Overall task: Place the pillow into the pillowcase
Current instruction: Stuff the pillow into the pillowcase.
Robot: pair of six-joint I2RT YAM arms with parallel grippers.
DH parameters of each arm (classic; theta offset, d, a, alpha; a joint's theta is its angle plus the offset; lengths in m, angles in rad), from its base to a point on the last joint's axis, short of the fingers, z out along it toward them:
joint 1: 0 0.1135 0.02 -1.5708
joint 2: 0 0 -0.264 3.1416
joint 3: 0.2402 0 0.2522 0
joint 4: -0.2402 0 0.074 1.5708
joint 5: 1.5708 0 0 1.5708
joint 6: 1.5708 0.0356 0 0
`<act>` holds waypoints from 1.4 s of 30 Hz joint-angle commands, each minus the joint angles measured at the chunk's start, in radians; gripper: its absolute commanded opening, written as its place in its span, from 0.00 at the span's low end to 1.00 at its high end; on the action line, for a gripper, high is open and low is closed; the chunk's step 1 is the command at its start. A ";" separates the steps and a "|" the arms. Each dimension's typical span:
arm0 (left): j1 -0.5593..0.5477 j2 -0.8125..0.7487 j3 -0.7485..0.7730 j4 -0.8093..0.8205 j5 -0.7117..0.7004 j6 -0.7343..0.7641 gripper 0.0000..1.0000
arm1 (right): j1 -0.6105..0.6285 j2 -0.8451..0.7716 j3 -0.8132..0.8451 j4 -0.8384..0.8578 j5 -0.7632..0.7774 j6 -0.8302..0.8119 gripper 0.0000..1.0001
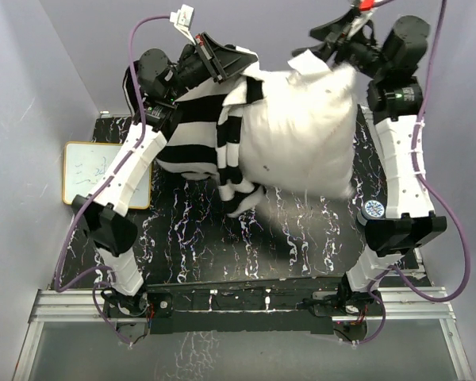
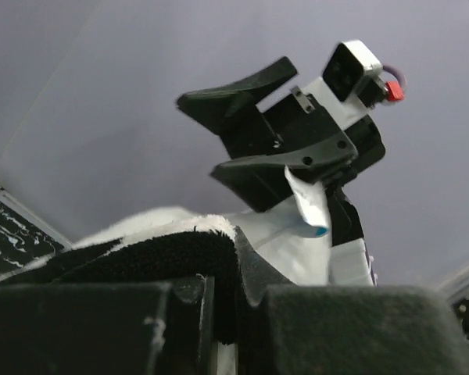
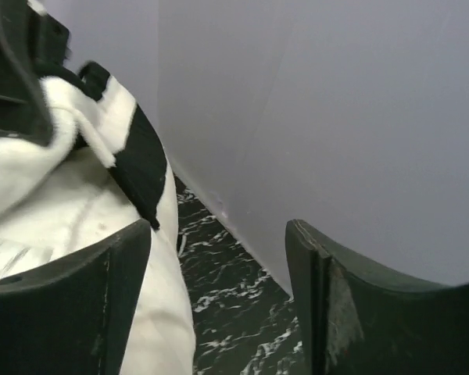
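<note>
Top external view shows the left gripper (image 1: 216,59) at the far left, closed tight on the upper edge of the pillowcase (image 1: 192,135), which hangs down toward the table (image 1: 246,246). The pillow (image 1: 301,131) is just right of it, and its left side touches the striped cloth. The right gripper (image 1: 333,36) is at the pillow's far right corner, with its jaws wide apart and nothing between them.
</note>
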 commanded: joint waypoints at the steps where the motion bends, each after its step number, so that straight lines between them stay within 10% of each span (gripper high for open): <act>1: 0.043 -0.002 0.043 0.178 -0.134 -0.155 0.00 | -0.236 -0.036 -0.056 0.280 -0.284 0.298 0.82; 6: 0.110 0.019 0.046 0.228 -0.213 -0.238 0.00 | -0.525 -0.121 -0.301 0.666 -0.465 0.588 0.99; 16: 0.133 0.076 0.089 0.232 -0.223 -0.264 0.00 | -0.640 -0.436 -1.027 0.650 -0.589 0.381 0.98; 21: 0.152 0.116 0.185 0.208 -0.281 -0.272 0.00 | -0.639 -0.532 -1.202 0.357 -0.540 0.113 0.98; 31: 0.153 0.182 0.390 0.147 -0.320 -0.319 0.00 | -0.223 -0.476 -1.561 1.127 -0.283 0.090 0.98; 42: 0.154 0.105 0.436 0.083 -0.349 -0.289 0.00 | 0.210 -0.097 -1.358 1.155 0.350 -0.375 0.98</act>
